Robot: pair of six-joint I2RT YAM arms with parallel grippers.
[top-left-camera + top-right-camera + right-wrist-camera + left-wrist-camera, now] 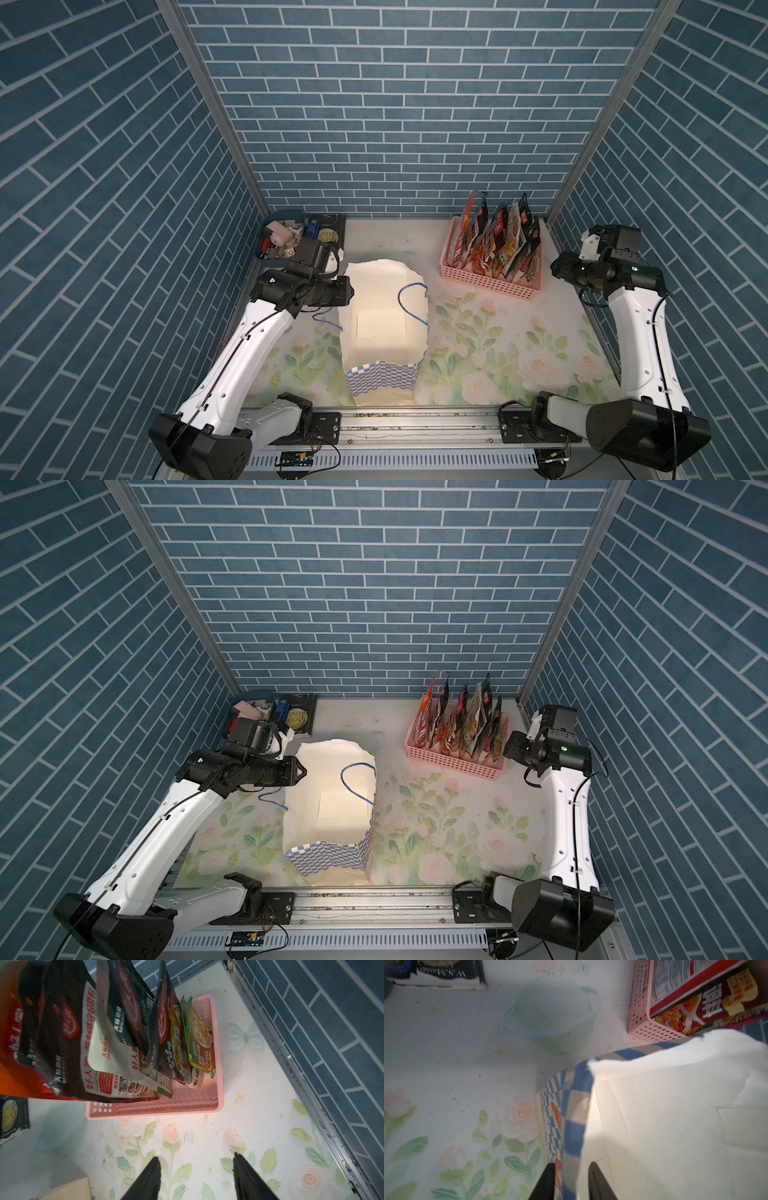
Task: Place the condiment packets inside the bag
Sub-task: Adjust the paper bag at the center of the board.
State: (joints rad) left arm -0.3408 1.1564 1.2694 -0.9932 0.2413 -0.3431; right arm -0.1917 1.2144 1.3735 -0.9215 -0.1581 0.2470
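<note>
Now, left tool (572,1164): jaws stand narrow, one finger outside and one inside the side wall of the bag (380,372) at its rim. Whether they pinch the paper cannot be told.
Right tool (196,1157): released, with nothing between its jaws. It hangs over the bare worktop (478,332), near the pink basket (490,284).
Step in hand (judged): bracing the bag's mouth open while the right arm goes for a first packet.
Method, left: clamp the paper rim only and hold it level. A sideways pull could tip or crumple the upright bag.
Method, right: take one packet by its free top edge, choosing the end one nearest the tool. Lift it clear of its neighbours before crossing to the bag.
Hazard: one blue cord handle (400,296) droops into the bag's mouth and could catch an incoming packet.
Bag contents: none seen; the interior is white, with only a flat base panel showing.
Basket contents: the condiment packets (494,241), orange, black, white and green, stand on edge in a leaning row. Every packet in view is here, at the far right of the worktop, well apart from the bag.
Blue tray (284,213): holds small stationery bits at the far left corner, touching a black book (300,719). Neither belongs to the task.
</note>
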